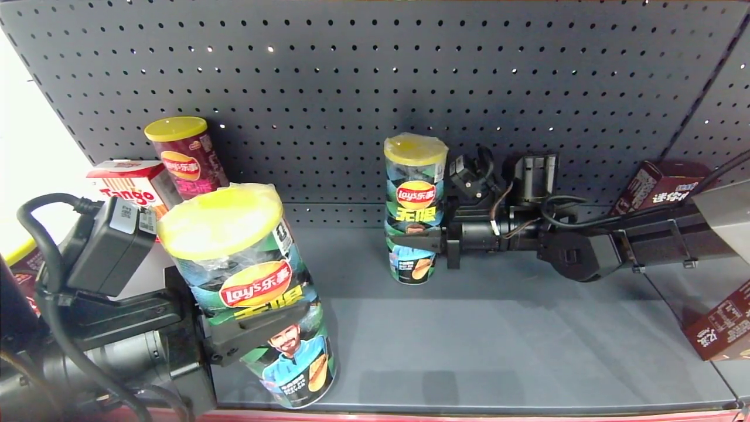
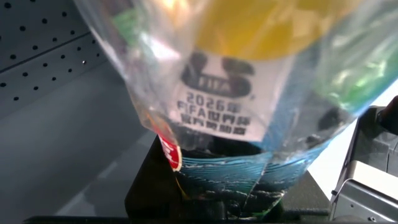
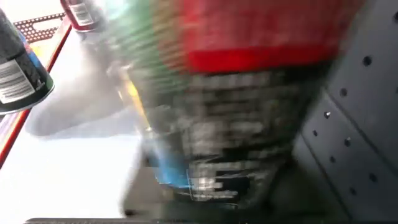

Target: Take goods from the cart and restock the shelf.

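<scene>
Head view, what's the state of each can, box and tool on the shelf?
Left tool: shut on near green-blue cardboard chip can with yellow lid, at front of grey shelf.
Right tool: shut on far green-blue chip can, upright mid-shelf.
Maroon chip can, yellow lid: upright, free, at back.
Red-and-white box: untouched, beside maroon can.

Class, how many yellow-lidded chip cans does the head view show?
3: maroon can back left, front can in the left gripper, middle can in the right gripper. A fourth may be cut off at left.
</scene>
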`<state>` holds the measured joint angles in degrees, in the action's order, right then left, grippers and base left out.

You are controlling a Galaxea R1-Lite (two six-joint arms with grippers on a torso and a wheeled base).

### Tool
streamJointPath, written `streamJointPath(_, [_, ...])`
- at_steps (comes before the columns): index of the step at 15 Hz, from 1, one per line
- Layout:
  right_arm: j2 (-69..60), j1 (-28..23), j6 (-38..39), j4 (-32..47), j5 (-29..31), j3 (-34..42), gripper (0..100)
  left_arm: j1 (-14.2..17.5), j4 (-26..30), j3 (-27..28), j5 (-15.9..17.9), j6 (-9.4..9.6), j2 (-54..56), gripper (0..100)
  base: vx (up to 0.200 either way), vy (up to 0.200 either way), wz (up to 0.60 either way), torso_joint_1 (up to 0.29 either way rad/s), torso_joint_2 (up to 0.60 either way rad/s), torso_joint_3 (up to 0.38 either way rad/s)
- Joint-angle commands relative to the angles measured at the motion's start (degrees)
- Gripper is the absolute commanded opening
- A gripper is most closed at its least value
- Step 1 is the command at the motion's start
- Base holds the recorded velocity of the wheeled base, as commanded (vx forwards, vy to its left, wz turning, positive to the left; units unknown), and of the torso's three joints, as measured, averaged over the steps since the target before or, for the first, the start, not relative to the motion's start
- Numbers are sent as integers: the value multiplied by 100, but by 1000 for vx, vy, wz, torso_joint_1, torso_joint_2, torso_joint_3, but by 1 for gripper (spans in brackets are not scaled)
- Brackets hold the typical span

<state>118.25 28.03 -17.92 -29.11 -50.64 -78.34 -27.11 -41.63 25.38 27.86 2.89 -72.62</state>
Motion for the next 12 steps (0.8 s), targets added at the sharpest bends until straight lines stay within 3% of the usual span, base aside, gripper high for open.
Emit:
streamJointPath(1, [-74, -8, 8, 20, 1, 82, 0, 4, -3, -7, -8, 1, 2, 0, 0, 0, 0, 0, 0, 0])
streamJointPath(12, [-2087, 256, 25, -235, 107, 2024, 0, 4, -3, -60, -17, 27, 72, 0, 0, 0, 0, 0, 0, 0])
